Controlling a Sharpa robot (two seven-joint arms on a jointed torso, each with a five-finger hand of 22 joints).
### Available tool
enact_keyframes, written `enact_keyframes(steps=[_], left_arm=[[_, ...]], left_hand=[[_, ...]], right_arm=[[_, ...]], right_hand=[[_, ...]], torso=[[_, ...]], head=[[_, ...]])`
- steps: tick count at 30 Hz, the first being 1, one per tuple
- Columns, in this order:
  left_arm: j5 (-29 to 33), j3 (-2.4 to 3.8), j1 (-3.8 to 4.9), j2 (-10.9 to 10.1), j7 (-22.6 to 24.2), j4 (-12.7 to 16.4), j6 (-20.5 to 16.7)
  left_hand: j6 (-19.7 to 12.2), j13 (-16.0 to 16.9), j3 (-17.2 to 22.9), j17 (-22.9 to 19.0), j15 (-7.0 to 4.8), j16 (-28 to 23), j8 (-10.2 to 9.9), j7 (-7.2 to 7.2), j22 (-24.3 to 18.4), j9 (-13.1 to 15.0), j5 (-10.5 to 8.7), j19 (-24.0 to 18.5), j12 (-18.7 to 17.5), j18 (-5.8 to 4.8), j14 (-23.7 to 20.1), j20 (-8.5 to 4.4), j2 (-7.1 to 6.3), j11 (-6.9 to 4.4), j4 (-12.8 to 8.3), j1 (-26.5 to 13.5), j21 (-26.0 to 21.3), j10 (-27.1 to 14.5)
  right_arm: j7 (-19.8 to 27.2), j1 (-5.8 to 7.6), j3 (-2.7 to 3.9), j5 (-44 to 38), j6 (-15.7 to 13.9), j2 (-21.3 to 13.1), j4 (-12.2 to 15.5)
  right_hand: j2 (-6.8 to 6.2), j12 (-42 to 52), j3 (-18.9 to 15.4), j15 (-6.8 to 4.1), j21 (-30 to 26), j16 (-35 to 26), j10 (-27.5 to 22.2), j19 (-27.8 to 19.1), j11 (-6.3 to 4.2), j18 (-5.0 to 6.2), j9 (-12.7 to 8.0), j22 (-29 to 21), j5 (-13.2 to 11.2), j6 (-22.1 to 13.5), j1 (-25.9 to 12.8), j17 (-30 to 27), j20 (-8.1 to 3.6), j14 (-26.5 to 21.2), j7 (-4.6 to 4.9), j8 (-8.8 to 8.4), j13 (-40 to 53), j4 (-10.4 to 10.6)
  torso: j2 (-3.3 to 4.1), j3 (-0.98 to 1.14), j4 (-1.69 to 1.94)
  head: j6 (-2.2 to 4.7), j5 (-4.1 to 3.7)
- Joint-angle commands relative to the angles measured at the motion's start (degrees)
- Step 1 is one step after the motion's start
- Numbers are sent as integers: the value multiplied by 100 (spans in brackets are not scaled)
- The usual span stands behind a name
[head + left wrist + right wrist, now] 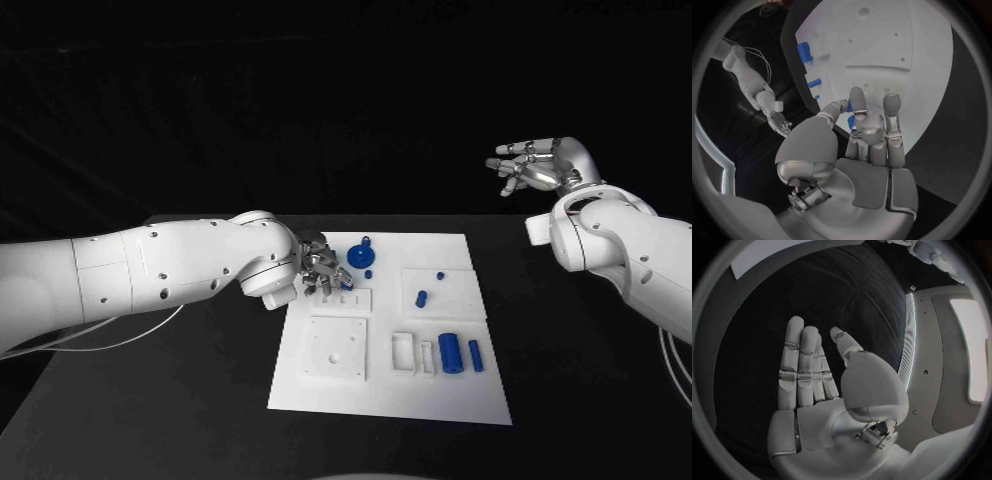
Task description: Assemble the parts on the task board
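Placement looks under way: in the head view the left hand (323, 272) hovers over the task board (389, 400) at its far left, beside a blue part (361, 257). Left wrist view: fingers (856, 107) pinch something small and blue, so seating it comes next. Right wrist view: right hand (817, 380) raised, fingers extended, empty.

The left hand (323, 270) covers part of the board (389, 400) (near its far left corner), and it grips something small and blue.
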Motion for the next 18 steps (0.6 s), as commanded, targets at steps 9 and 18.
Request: enact_keyframes(steps=[9,18], left_arm=[[-58,2,-47,-28,-46,14,145],[-237,2,-64,-49,-86,40,311]], left_hand=[[566,-23,565,24,-26,69,42,-407,48,41,10,43,64,-7,26,8,-16,-33,-500,59,-52,266],[567,-25,564,21,-26,70,39,-408,54,51,10,43,74,-6,25,9,-20,-33,-499,57,-58,265]], right_arm=[[46,4,5,32,96,30,-13],[41,3,5,33,120,56,-45]], right_hand=[[44,-26,-40,-5,31,9,31,223,14,-104,-3,-36,34,-14,-10,2,-5,22,-21,-18,-14,14],[52,-21,-51,-5,45,5,30,224,13,-104,-5,-60,39,-10,-14,-1,-6,24,-20,-21,-12,7]], torso=[[-5,-5,2],[-5,-4,5]], head=[[-82,-8],[-114,-16]])
